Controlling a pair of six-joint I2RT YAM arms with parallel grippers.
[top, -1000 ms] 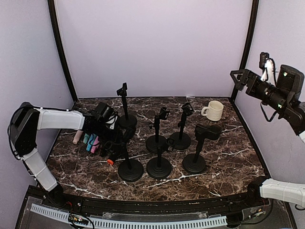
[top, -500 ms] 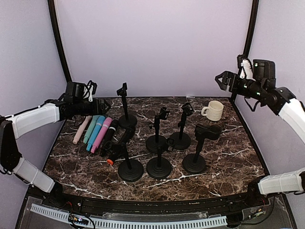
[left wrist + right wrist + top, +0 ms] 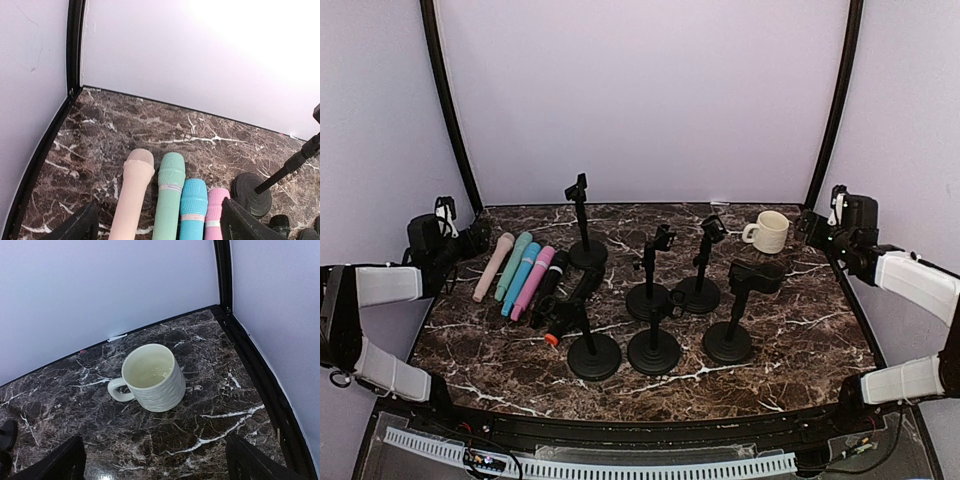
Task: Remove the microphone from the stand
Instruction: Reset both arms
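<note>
While left tool (image 3: 159, 205) gapes, four coloured microphones (image 3: 520, 272) lie abreast on table (image 3: 790, 310).

left arm (image 3: 390, 285), 9 o'clock: white shell segments, black joints, black wrist block, black cable (image 3: 443, 207) looped on top | right arm (image 3: 918, 280), 3 o'clock: white shells, black wrist, black cable loop | fingers (image 3: 75, 226): matte black, wedge-shaped

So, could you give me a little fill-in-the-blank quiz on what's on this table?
The cream mug stands near the back ___ corner of the table. Between the green microphone and the bright pink microphone lies a ___ one. The left gripper and the right gripper are both ___.
Missing words: right; blue; open.
</note>
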